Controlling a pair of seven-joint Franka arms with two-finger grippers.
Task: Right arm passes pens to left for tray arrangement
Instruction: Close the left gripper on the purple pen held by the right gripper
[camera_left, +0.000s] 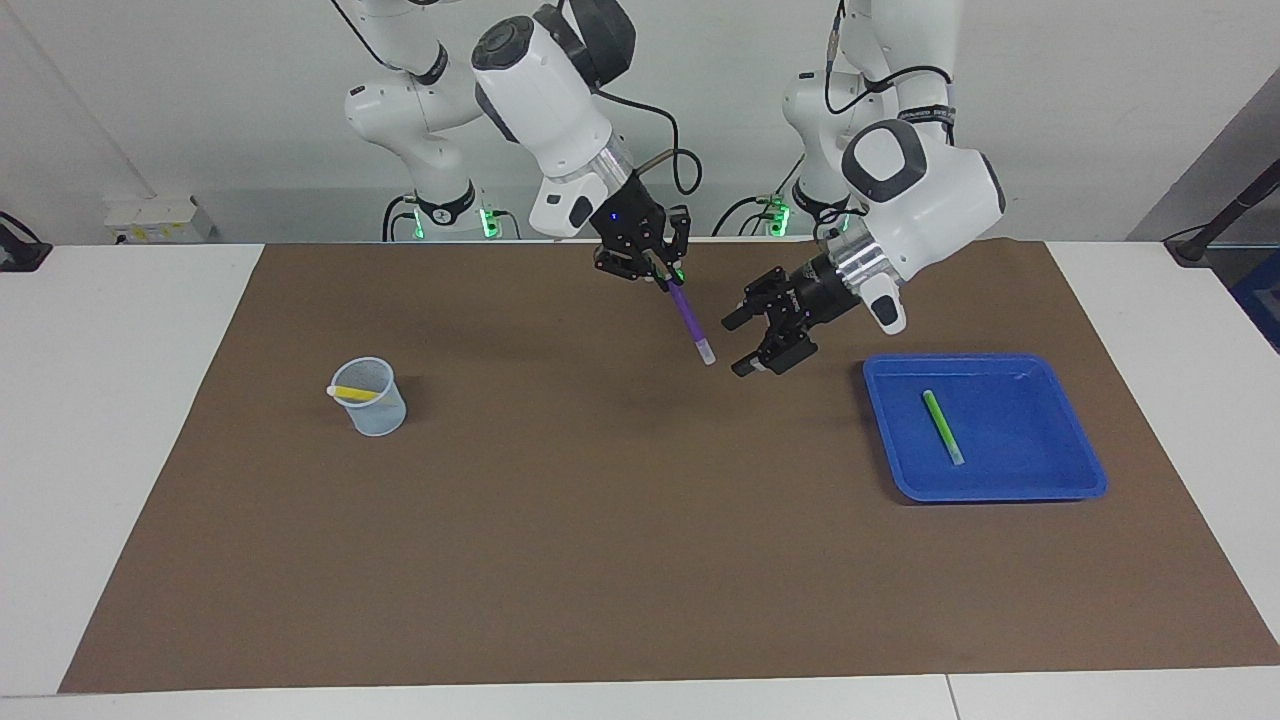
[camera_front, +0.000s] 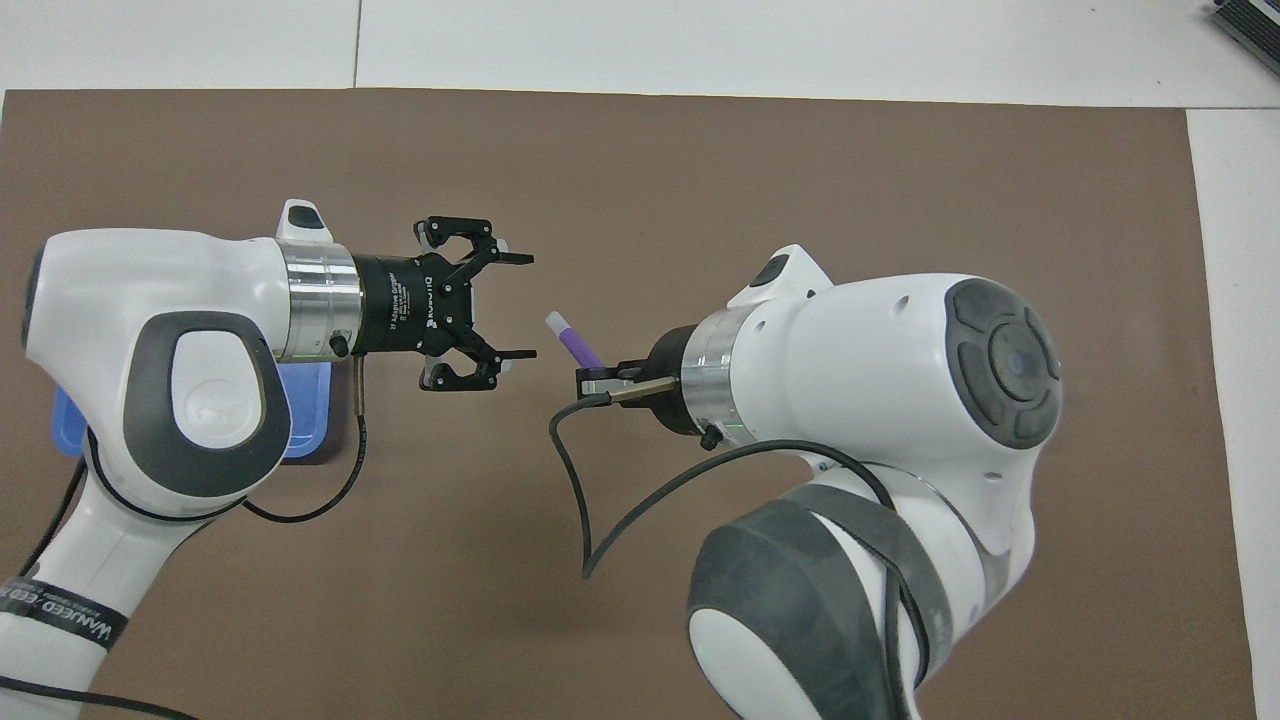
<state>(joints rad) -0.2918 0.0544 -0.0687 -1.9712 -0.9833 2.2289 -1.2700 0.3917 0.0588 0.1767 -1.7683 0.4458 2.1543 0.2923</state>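
Note:
My right gripper (camera_left: 660, 277) is shut on the purple pen (camera_left: 690, 320), which hangs slanted with its pale end down, in the air over the mat's middle. The pen also shows in the overhead view (camera_front: 572, 340). My left gripper (camera_left: 738, 345) is open in the air beside the pen's pale end, a small gap away; it also shows in the overhead view (camera_front: 518, 306). The green pen (camera_left: 941, 425) lies in the blue tray (camera_left: 1000, 485). The yellow pen (camera_left: 352, 392) leans in a pale-blue cup (camera_left: 372, 400).
A brown mat (camera_left: 600, 560) covers most of the white table. The tray sits toward the left arm's end and the cup toward the right arm's end. In the overhead view the left arm hides most of the tray (camera_front: 300, 420).

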